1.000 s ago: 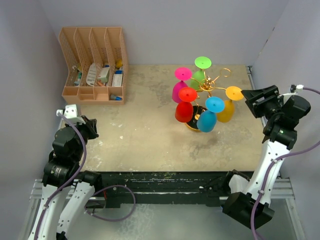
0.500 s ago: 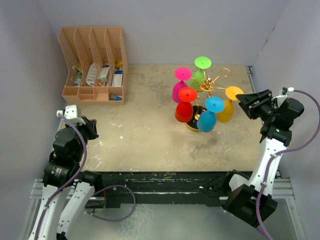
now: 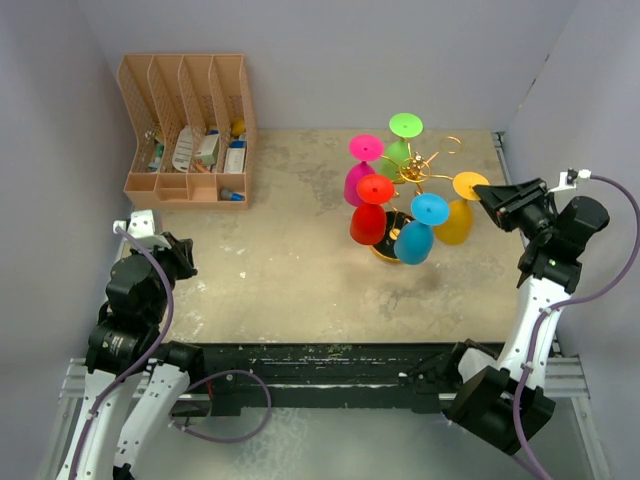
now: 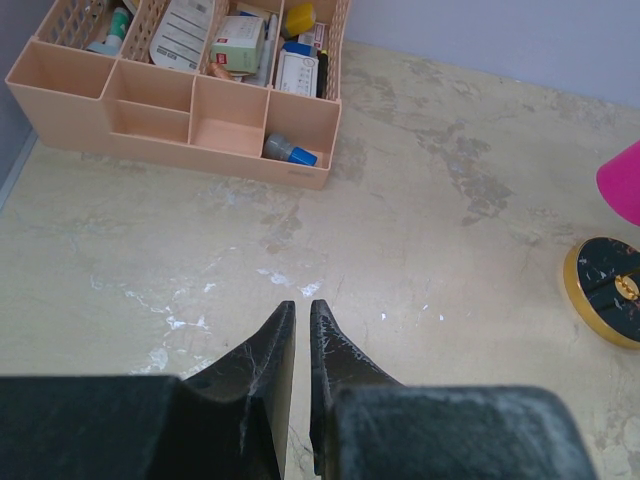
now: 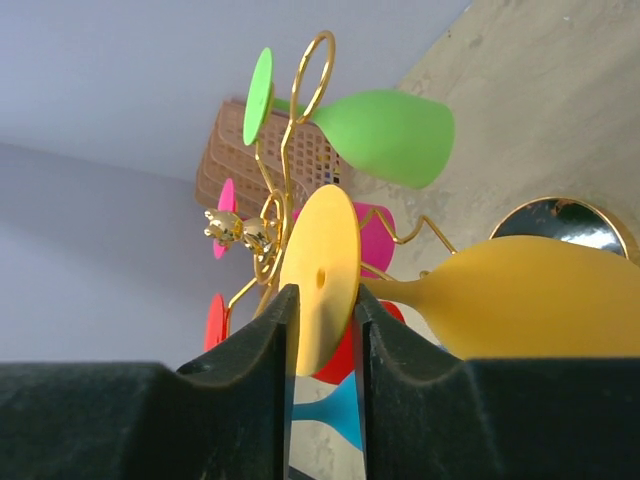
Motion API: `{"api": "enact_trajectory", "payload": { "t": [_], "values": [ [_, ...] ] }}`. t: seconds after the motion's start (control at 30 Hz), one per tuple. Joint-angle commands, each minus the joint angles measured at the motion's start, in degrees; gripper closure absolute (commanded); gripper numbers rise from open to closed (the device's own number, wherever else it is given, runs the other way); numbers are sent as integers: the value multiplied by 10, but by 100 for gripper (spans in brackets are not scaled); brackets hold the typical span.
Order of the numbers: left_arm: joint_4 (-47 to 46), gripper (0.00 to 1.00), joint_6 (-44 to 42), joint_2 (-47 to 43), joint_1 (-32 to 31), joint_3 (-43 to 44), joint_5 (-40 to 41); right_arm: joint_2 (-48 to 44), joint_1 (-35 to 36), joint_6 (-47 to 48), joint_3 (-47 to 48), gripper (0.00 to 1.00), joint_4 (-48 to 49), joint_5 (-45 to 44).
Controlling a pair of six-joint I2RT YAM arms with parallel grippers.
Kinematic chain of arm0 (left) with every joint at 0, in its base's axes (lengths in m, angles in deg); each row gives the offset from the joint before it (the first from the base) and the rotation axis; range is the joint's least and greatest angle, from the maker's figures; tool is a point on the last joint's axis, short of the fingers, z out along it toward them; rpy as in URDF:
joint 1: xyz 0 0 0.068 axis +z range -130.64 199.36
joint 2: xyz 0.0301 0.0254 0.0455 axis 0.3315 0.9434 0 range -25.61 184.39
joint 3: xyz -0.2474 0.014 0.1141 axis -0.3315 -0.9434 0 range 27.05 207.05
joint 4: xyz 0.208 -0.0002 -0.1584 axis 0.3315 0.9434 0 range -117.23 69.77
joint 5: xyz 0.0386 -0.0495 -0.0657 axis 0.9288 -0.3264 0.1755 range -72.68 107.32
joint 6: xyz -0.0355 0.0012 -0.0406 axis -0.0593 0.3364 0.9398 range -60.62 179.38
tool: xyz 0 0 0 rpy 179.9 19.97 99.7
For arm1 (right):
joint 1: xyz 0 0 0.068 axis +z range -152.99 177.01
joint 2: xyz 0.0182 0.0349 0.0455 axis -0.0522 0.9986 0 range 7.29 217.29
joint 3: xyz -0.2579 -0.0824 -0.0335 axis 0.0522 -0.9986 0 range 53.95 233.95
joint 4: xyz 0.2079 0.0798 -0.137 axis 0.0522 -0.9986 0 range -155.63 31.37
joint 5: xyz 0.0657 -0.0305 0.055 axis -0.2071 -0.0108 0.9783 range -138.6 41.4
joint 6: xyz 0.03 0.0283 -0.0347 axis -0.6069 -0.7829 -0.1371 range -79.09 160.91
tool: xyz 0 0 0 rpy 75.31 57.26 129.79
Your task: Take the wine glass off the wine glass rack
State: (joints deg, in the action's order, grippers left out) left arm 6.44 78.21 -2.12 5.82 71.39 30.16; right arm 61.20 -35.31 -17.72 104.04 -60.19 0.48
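Note:
The gold wire wine glass rack (image 3: 415, 172) stands at the back right of the table, and several coloured glasses hang on it upside down. The yellow wine glass (image 3: 453, 222) hangs on the rack's right side. In the right wrist view its bowl (image 5: 540, 300) lies to the right. Its round foot (image 5: 322, 250) stands between my right gripper's (image 5: 325, 292) fingers, which are narrowed close on both sides of it; a firm grip does not show. My left gripper (image 4: 302, 306) is shut with nothing in it, well above the table at the near left.
A peach desk organiser (image 3: 188, 125) with small items stands at the back left. Green (image 3: 398, 155), pink (image 3: 358, 180), red (image 3: 368, 222) and blue (image 3: 413, 240) glasses crowd round the rack. The rack's dark round base (image 4: 605, 292) rests on the table. The right wall is close behind the right arm.
My right gripper has moved left onto the yellow glass's foot and its jaws have narrowed round it. The left arm has not moved.

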Motion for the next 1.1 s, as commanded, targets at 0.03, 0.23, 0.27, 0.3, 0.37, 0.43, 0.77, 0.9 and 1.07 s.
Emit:
{"api": "enact_trajectory", "payload": {
  "t": [0.03, 0.23, 0.27, 0.3, 0.37, 0.43, 0.77, 0.9, 1.07],
  "values": [
    [-25, 86, -5, -1, -1, 1, 6, -12, -2, -21, 0, 77, 46, 21],
    [-25, 86, -6, -1, -1, 1, 5, -19, -2, -28, 2, 89, 41, 21],
    [-24, 86, -6, -1, 0, 1, 5, -21, -2, -27, 5, 90, 36, 19],
    [-24, 86, -5, -1, -1, 1, 5, -23, -2, -26, 7, 91, 32, 18],
    [-24, 86, -5, -1, -1, 1, 4, -26, -2, -26, 11, 93, 26, 16],
    [-24, 86, -5, -1, 0, 1, 4, -28, -2, -30, 14, 95, 23, 18],
    [-22, 85, -3, -3, -1, 2, 5, -30, -2, -117, 4, 100, 63, 39],
    [-18, 85, -2, -5, -1, 3, 8, -25, -2, -157, 0, 100, 100, 50],
    [-15, 85, -1, -6, -2, 4, 12, -17, -2, -161, 3, 100, 103, 51]
  ]
}}
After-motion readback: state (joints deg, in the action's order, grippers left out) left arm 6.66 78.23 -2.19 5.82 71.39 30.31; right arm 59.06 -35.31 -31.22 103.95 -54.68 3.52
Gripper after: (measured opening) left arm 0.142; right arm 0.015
